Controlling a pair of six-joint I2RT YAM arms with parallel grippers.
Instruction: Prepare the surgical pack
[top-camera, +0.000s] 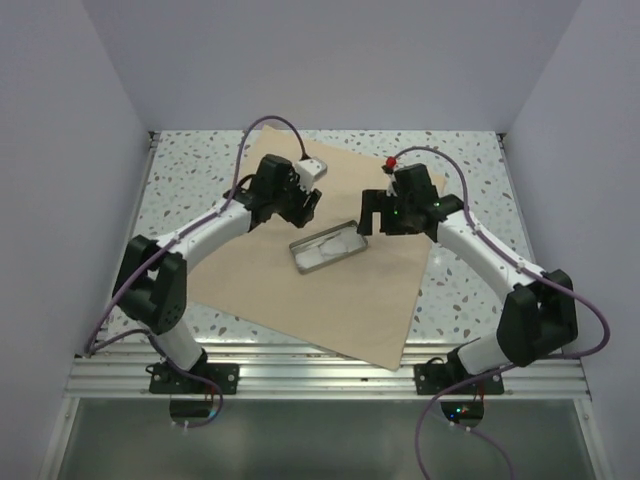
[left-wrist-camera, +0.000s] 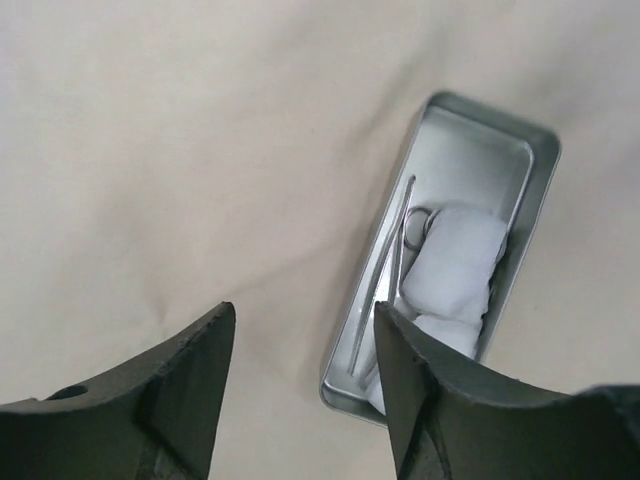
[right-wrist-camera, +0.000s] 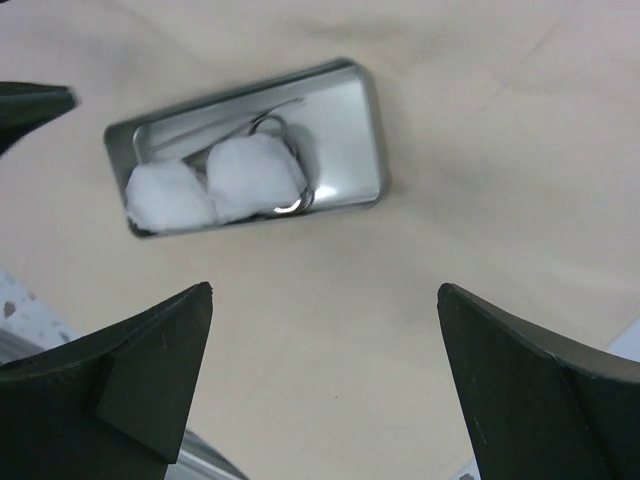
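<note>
Tray loaded with 2 gauze pads, tools; cloth flat, not yet wrapped; left gripper, right gripper spread, empty.

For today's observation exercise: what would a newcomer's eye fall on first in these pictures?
The small silver tray at the middle of the wide tan cloth draws the eye first; it holds two white gauze pads and steel instruments. The left gripper and right gripper hover open on either side of it.

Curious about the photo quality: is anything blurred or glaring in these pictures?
Top view: sharp, evenly lit, soft shadows on the cloth. Left wrist: fingers dark and blurred, tray sharp. Right wrist: fingers soft, glare on the tray floor.
</note>
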